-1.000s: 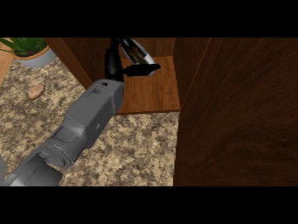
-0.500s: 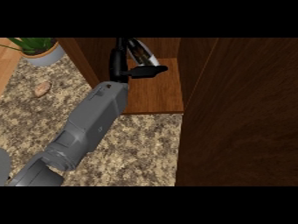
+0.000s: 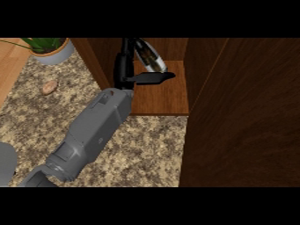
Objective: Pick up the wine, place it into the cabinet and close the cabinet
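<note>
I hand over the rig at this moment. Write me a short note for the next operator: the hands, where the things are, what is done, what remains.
Left hand: open beside the wine bottle, reaching inside the cabinet.
Right hand: not in view.
Wine bottle: tilted, above the shelf; whether it touches the shelf cannot be told.
Door: open, at the view's right.
Done: pick-up and carry to the cabinet.
Left: pull the arm out, close the door.

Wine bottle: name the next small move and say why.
Probably leave the dark glass wine bottle where it is and draw the hand back out of the brown wooden cabinet. The black left hand is open beside the bottle inside the cabinet, and the bottle leans. The dark wooden door at the right stands open, so closing comes later.
</note>
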### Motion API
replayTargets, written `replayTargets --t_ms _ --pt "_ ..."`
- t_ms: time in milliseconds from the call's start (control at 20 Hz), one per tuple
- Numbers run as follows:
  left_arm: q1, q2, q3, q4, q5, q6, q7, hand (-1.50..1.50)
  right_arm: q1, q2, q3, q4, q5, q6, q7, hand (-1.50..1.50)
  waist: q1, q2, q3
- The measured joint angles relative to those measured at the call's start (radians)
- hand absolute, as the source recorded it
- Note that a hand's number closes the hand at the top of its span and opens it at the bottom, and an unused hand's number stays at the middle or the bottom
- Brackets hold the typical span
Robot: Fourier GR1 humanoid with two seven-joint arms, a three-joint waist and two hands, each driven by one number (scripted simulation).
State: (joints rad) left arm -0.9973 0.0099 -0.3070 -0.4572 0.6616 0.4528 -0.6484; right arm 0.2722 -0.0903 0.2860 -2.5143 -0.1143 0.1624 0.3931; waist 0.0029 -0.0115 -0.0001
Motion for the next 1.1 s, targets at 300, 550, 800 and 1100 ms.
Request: replayTargets --t_ms 300,550,800,1100 --pt "0.128 0.025 -0.048 -0.208 -0.017 0.013 0.066 -1.50 0.013 -0.003 0.003 -0.001 0.004 -0.014 -0.008 -1.50 0.013 -0.006 0.000" --pt "0.281 0.040 -0.111 -0.428 -0.038 0.036 0.113 -1.50 0.025 -0.009 0.016 0.001 0.011 -0.016 -0.019 -1.50 0.015 -0.006 0.000" --pt "0.451 0.049 -0.188 -0.657 -0.065 0.085 0.150 -1.50 0.013 -0.014 0.017 0.000 0.013 -0.025 -0.014 -1.50 0.014 -0.004 0.000" --pt "0.650 0.105 -0.272 -0.921 -0.115 0.135 0.175 -1.50 -0.007 -0.018 0.039 0.001 0.019 -0.035 -0.007 -1.50 0.007 0.000 0.000"
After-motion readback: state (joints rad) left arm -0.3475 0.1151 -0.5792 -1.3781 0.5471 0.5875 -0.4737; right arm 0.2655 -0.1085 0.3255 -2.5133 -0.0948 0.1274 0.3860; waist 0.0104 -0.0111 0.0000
